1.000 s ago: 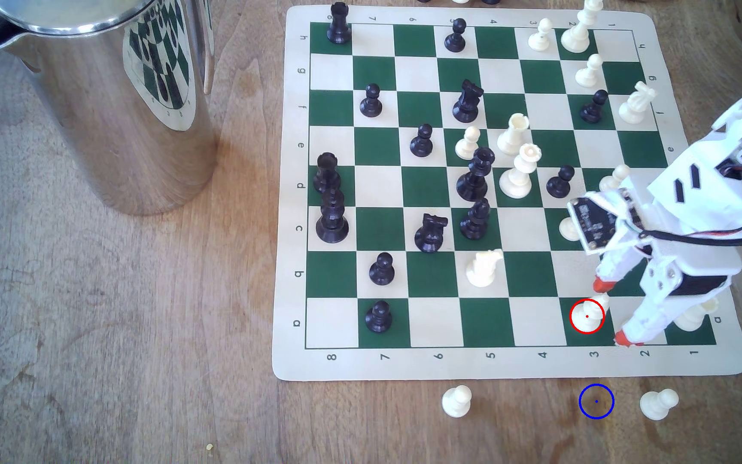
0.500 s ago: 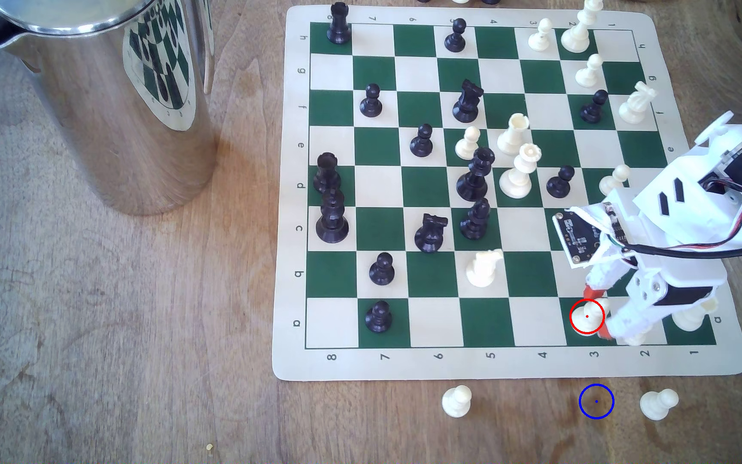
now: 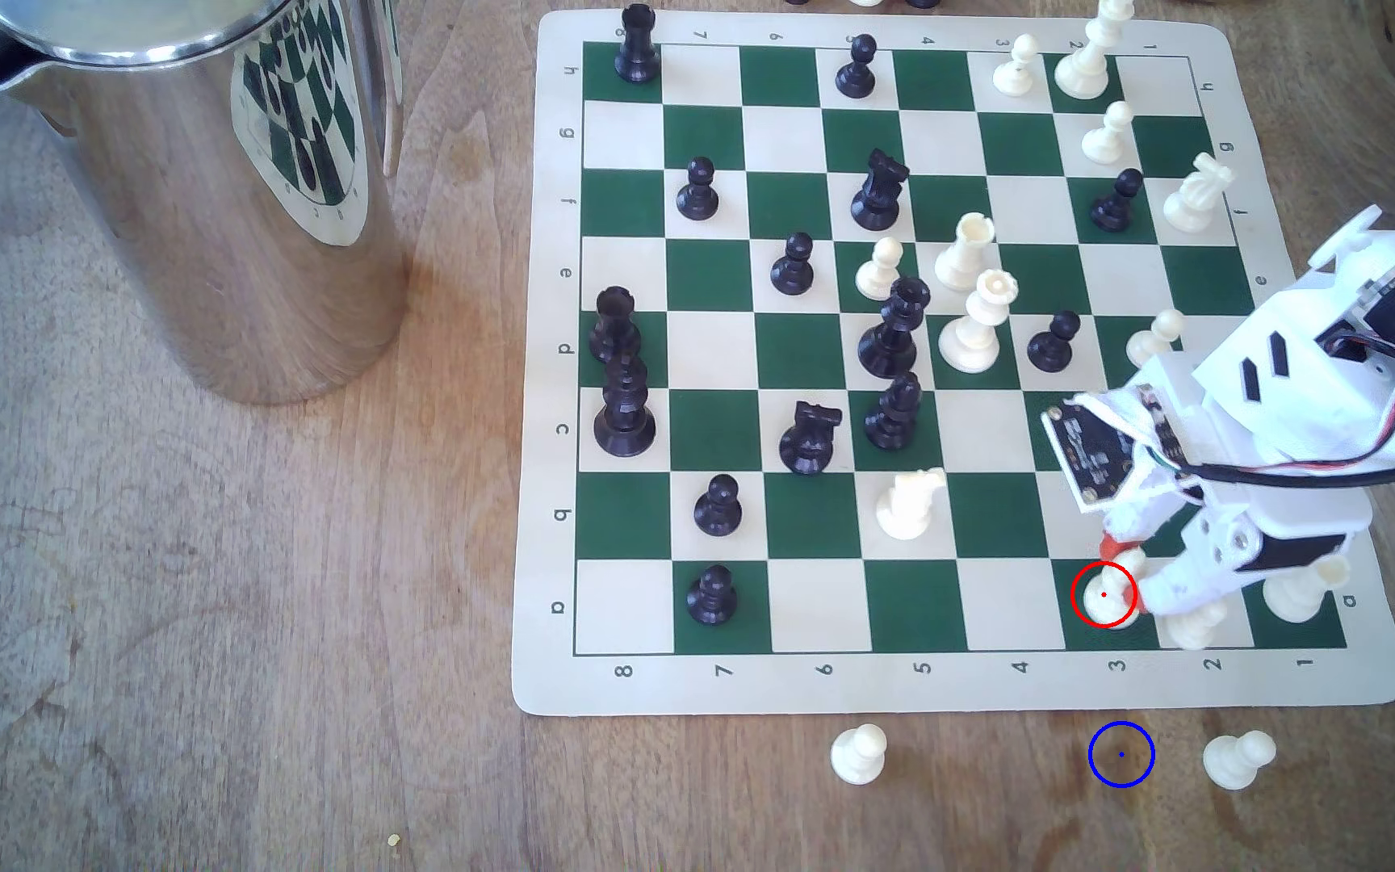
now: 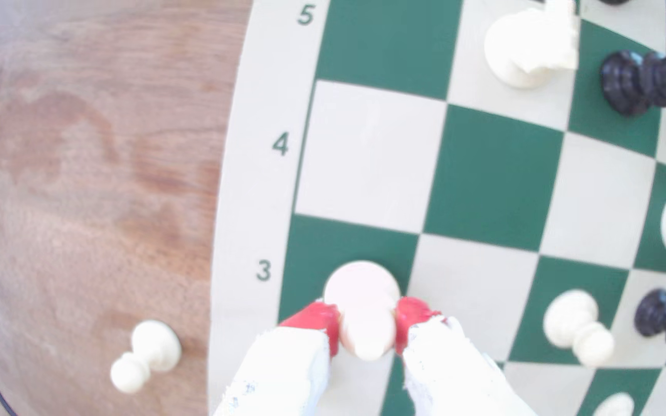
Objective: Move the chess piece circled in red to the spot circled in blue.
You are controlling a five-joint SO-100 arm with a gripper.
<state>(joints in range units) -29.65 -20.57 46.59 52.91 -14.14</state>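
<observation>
A: Two red fingertips of the gripper press the chess piece at its neck, clamped on both sides.

B: Where is the piece?

A: On the board, green sq. by number 3, edge row. The spot is on the worktop, near that same board edge.

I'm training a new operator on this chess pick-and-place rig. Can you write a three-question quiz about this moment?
1. True or false: the gripper has its red fingertips pressed on either side of the chess piece.
2. Which file number is printed beside the piece's green square? A) 3 B) 5 C) 7
3. Fill in: the spot lies on bare wood between two cream ____.

Key: 1 true; 2 A; 3 pawns, one to the exterior view's left of the ring and one to its right.
</observation>
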